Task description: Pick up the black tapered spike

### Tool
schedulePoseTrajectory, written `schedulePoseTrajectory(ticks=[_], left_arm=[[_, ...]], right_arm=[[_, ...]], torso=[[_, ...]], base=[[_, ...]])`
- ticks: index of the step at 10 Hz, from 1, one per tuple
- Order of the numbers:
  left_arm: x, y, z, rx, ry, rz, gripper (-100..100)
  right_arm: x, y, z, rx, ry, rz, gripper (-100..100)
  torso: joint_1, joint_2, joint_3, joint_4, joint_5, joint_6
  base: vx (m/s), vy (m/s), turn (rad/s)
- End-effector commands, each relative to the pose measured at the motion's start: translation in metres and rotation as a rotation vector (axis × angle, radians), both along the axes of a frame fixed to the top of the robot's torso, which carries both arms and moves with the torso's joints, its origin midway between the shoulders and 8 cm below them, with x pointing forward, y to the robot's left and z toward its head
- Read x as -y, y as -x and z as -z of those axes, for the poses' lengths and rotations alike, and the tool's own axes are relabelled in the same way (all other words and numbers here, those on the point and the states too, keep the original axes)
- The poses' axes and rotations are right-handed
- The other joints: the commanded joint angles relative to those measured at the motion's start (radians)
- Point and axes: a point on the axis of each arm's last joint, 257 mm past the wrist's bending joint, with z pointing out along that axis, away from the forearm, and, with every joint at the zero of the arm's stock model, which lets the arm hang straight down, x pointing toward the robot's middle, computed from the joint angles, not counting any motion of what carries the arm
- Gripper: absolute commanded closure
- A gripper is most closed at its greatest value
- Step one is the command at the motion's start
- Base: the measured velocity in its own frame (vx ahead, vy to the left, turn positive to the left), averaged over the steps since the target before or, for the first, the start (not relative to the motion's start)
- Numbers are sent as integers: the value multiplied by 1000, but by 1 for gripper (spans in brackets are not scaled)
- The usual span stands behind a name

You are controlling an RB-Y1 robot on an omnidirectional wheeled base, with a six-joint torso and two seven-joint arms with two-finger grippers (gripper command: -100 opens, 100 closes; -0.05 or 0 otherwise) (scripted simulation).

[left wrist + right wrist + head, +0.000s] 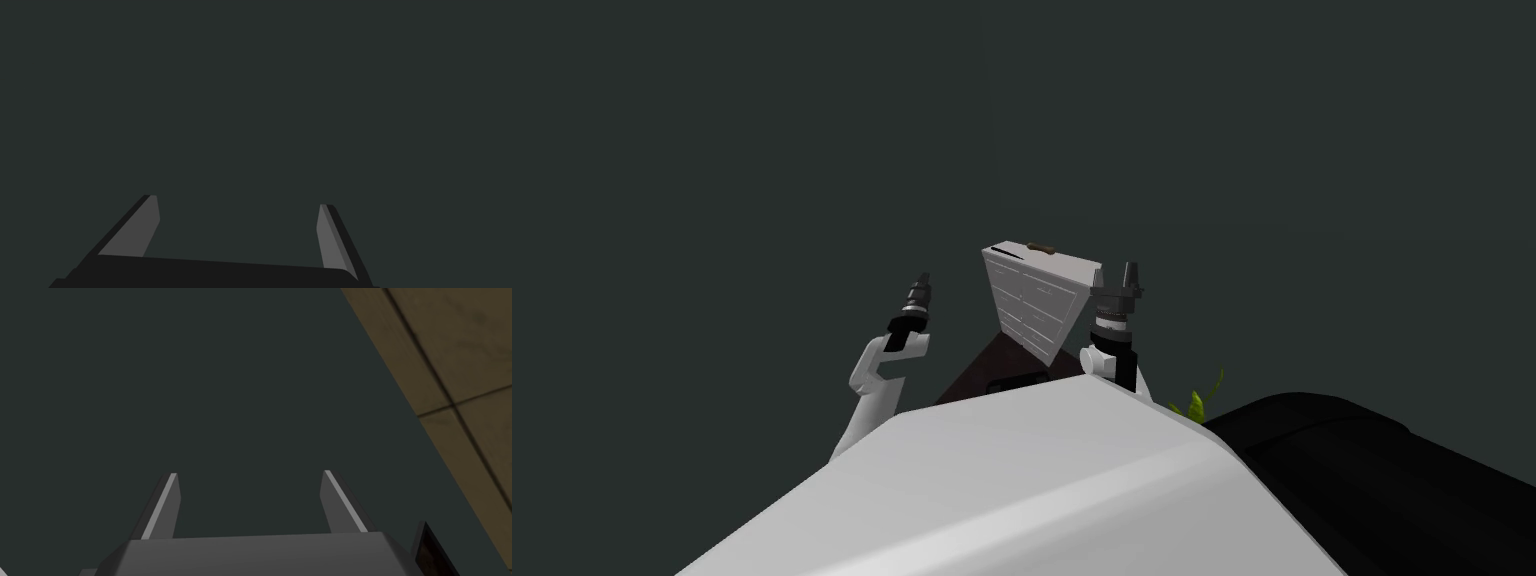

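Spike: logged as thin black sliver, barely legible, atop white drawer cabinet, frame centre, beside small brown item. Found left gripper and right gripper flanking cabinet, fingers spread apart.

Your head camera looks steeply down past both arms at a white set of drawers, small and far off, with a dark grey wall around it. Each hand camera looks along its own left gripper or right gripper at the same flat dark grey. The right one also catches a brown tiled surface beside the grey.
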Motion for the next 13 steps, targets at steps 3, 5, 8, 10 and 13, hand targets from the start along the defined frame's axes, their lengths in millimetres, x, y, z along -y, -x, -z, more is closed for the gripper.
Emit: schedulePoseTrajectory(ticks=[3, 5, 8, 10, 13], left_arm=[[-36, -22, -6, -41, -9, -80, -100], [-60, -35, -10, -64, -12, -133, -100], [-83, -53, -23, -88, 2, -195, -100], [-81, -61, -35, -84, 15, -201, -100], [-104, -73, -46, -111, 35, -262, -100]], right_arm=[[0, 0, 0, 0, 0, 0, 0], [0, 0, 0, 0, 0, 0, 0], [0, 0, 0, 0, 0, 0, 0], [0, 0, 0, 0, 0, 0, 0], [0, 0, 0, 0, 0, 0, 0]], torso=[[1, -1, 0, 0, 0, 0], [0, -1, 0, 0, 0, 0], [1, -1, 0, 0, 0, 0], [0, -1, -1, 0, 0, 0], [0, -1, -1, 0, 0, 0]], base=[[-32, -18, -20], [-48, -33, -43], [-29, -20, -32], [-20, -15, -19], [-22, -17, -42]])
